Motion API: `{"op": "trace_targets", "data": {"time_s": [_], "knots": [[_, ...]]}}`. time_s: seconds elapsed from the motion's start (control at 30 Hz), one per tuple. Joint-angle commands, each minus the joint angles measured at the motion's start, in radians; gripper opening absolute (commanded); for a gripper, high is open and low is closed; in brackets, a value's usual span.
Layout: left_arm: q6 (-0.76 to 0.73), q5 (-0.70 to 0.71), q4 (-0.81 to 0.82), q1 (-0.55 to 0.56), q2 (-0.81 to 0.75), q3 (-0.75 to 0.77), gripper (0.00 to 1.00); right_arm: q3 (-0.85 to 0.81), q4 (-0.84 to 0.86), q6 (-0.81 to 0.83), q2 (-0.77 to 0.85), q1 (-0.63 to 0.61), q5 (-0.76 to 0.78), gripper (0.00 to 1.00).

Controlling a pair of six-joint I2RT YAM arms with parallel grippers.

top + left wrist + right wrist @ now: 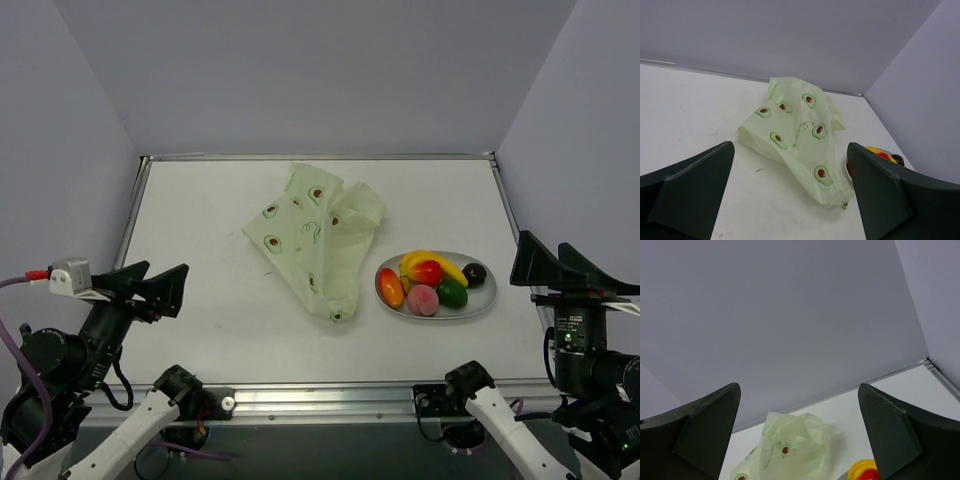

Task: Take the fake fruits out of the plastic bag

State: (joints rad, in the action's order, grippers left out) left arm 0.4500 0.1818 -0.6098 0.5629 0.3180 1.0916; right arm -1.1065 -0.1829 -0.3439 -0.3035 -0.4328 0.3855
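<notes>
The plastic bag (316,237) lies flat and crumpled mid-table, pale green with avocado prints; it also shows in the left wrist view (795,132) and the right wrist view (790,452). The fake fruits sit on an oval grey plate (487,300): yellow banana (418,259), red fruit (427,271), orange-red oval (391,288), pink peach (422,299), green oval (452,293), dark brown round one (474,273). My left gripper (158,283) is open and empty at the near left. My right gripper (552,266) is open and empty at the near right, beside the plate.
The white table (200,260) is walled by grey panels at the back and sides. A metal rail (330,398) runs along its near edge, by the arm bases.
</notes>
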Motion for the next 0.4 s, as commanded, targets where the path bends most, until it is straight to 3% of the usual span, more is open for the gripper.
{"op": "trace_targets", "data": {"time_s": [0.0,0.37], "knots": [[0.001,0.027,-0.024,0.003,0.007,-0.025,0.94,0.017,-0.006,0.062,-0.048,-0.003,0.033,1.0],[-0.037,0.013,-0.021,0.003,0.012,-0.035,0.94,0.007,-0.006,0.055,-0.161,-0.003,-0.033,1.0]]}}
